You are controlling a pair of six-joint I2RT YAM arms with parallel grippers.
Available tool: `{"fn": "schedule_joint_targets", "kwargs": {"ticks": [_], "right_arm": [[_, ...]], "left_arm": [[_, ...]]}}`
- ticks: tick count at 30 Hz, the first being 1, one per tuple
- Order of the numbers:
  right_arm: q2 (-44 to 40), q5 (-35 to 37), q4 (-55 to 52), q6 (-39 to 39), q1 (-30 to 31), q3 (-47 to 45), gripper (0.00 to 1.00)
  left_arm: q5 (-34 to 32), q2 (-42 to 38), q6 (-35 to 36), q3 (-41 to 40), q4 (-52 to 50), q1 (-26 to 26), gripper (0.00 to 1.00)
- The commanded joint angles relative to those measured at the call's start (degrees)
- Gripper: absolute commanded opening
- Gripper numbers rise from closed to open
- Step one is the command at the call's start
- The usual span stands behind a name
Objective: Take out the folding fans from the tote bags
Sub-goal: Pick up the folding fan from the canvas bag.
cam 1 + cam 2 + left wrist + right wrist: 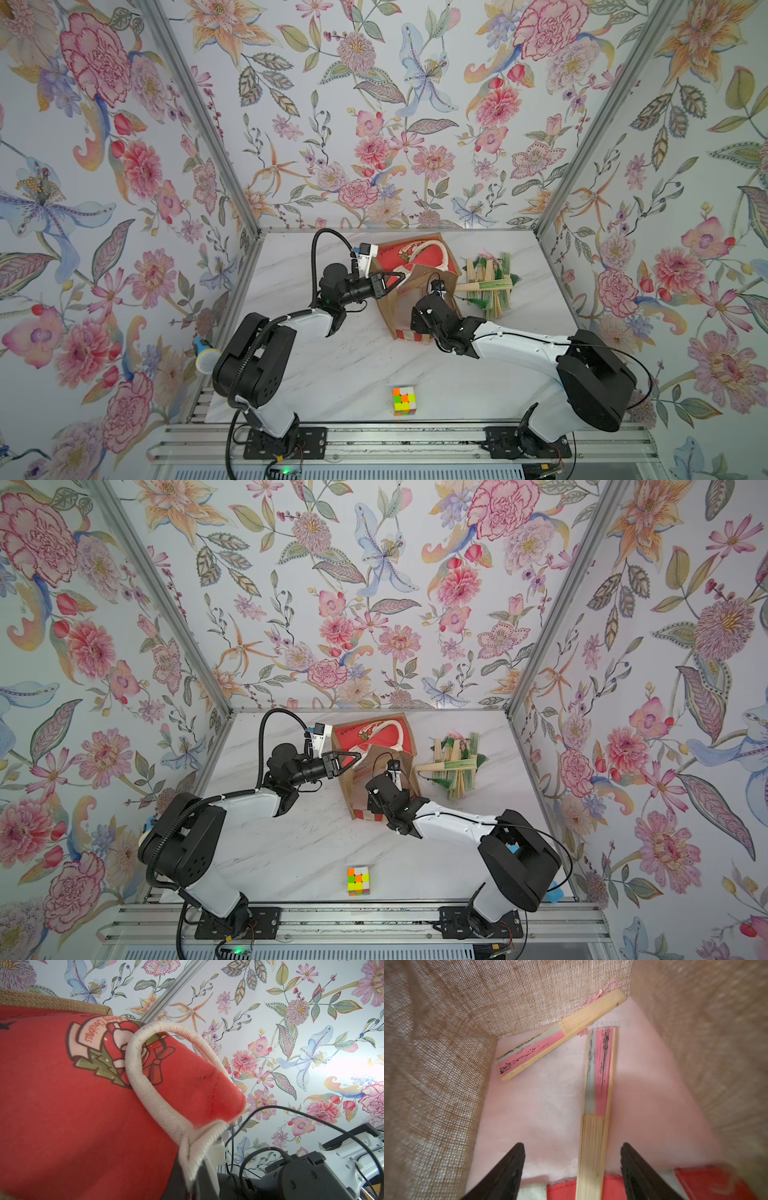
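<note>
The white marble table (332, 374) is carrying everything, as both top views are showing. The bag (419, 255), brown jute with red panels, is lying tipped at 12 o'clock on the table, its mouth facing 6 o'clock. Just beside it at its 3 o'clock, a pile of fans (490, 286) with green pleats and tassels is resting crisscrossed on the table. The left hand (399, 277) is reaching in from the bag's 9 o'clock, pressed together and pinching the bag's white rope handle (138, 1086). The right hand (572, 1145) is sitting inside the bag's mouth, its black fingers (508, 1172) spread wide and gripping nothing. Between them a pink fan (598, 1088) is lying lengthwise on the pinkish lining, its bamboo end pointing toward the hand. A second pink fan (560, 1036), pink-tasselled, is lying slantwise deeper in, against the jute wall. A colour cube (404, 401) is sitting at 6 o'clock near the table's front edge, well apart from the bag.
</note>
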Motion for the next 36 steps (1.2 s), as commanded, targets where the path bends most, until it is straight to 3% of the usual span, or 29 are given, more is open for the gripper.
{"fn": "schedule_joint_targets", "kwargs": {"ticks": [1,15,21,29,36], "right_arm": [[4.6,0.4,-4.3,3.3,0.2,3.2,0.75],[12.0,-2.4,-5.9,4.1,-0.1,3.8,0.72],[12.4,-2.9,-5.8,4.3,-0.4,3.2,0.63],[12.2,-3.5,-4.8,4.4,-1.3,1.4,0.59],[10.6,-4.6,-1.8,3.9,-1.8,-1.3,0.44]], "left_arm": [[0.2,-1.4,-1.4,0.4,0.0,0.1,0.0],[0.2,-1.9,-1.0,0.2,-0.6,0.0,0.0],[0.2,-2.1,-1.0,0.1,-0.5,0.0,0.0],[0.4,-2.1,-0.9,0.2,-0.5,0.1,0.0],[0.4,-2.3,-0.9,0.1,-0.5,0.1,0.0]]}}
